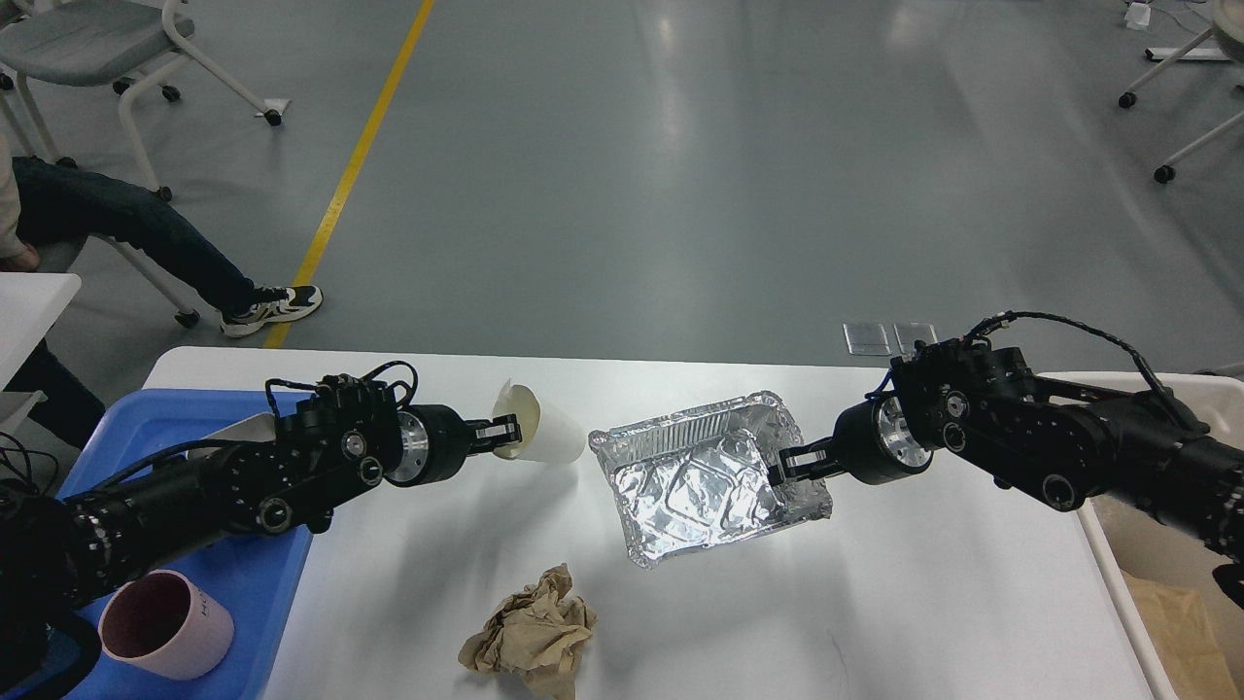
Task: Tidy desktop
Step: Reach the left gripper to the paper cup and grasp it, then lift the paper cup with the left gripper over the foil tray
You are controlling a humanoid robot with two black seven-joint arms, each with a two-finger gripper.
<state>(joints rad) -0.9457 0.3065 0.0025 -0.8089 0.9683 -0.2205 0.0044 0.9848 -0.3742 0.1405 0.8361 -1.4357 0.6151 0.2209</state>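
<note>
The white desktop (923,603) fills the lower half of the head view. My left gripper (503,429) is shut on the rim of a white paper cup (549,439), which is tipped on its side with its mouth toward the gripper. My right gripper (782,467) is shut on the right edge of a crumpled foil tray (695,481) at the desktop's middle. A crumpled ball of brown paper (533,634) lies near the front edge, apart from both grippers.
A blue tray (262,574) at the left holds a pink cup (165,625) and a metal container (228,437) mostly hidden by my left arm. A white bin (1103,544) with brown paper stands at the right edge. A seated person's leg (146,243) is beyond the left corner.
</note>
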